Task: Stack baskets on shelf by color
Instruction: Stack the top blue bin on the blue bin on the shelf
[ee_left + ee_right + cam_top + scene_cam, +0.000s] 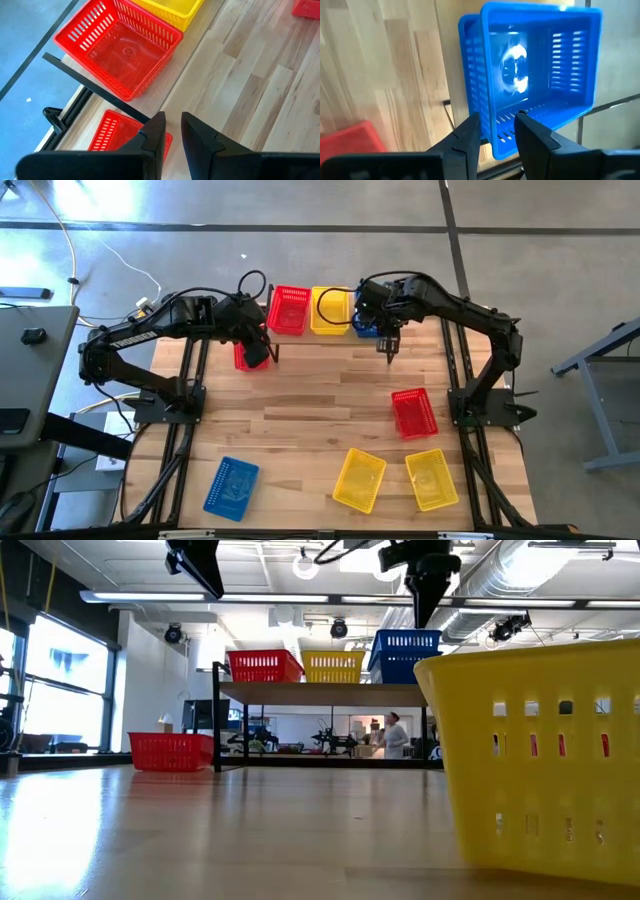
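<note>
Hovering right pincer [497, 131] astride blue basket [535, 70] wall

Both arms reach toward the table's far edge, the left gripper [262, 352] just left of centre with fingers slightly parted and empty, the right gripper [388, 350] right of centre, pointing down, fingers parted.

A grey concrete floor [560, 240] surrounds the light butcher-block desk [320, 395], crossed by dark seams and a white cable [100, 255]. Beyond the desk the room is open and industrial — exposed silver ducts [560, 585], strip lights [180, 597], tall windows [70, 690] at one side — and a person in white [395, 735] stands far back.
</note>
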{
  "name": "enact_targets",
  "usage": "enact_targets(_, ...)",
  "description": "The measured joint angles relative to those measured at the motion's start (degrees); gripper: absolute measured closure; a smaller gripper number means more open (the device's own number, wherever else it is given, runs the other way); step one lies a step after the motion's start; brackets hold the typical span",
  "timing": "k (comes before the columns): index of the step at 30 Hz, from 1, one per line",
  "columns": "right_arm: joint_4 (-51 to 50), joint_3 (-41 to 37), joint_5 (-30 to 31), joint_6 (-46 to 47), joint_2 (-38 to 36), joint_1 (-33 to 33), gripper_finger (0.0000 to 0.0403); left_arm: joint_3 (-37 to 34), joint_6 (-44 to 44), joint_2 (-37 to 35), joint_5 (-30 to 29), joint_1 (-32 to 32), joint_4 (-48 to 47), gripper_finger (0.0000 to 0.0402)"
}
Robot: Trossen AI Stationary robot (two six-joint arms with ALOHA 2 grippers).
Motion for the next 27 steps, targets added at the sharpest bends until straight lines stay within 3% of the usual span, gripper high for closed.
enact_targets(13, 3.9, 1.8, -0.6, 4.1, 0.1, -1.8, 0.0297, 0.0, 0.0, 0.0, 0.0, 0.0, 0.0, 0.0289)
enact_targets(17, 3.4, 1.8, -4.1, 5.1, 0.6, -2.5, 0.0297, 0.0, 0.0, 0.0, 0.0, 0.0, 0.0, 0.0284)
enact_targets(27, 2.7, 1.8, -5.3, 6.1, 2.4, -2.9, 0.0297, 0.0, 0.0, 0.0, 0.0, 0.0, 0.0, 0.0284)
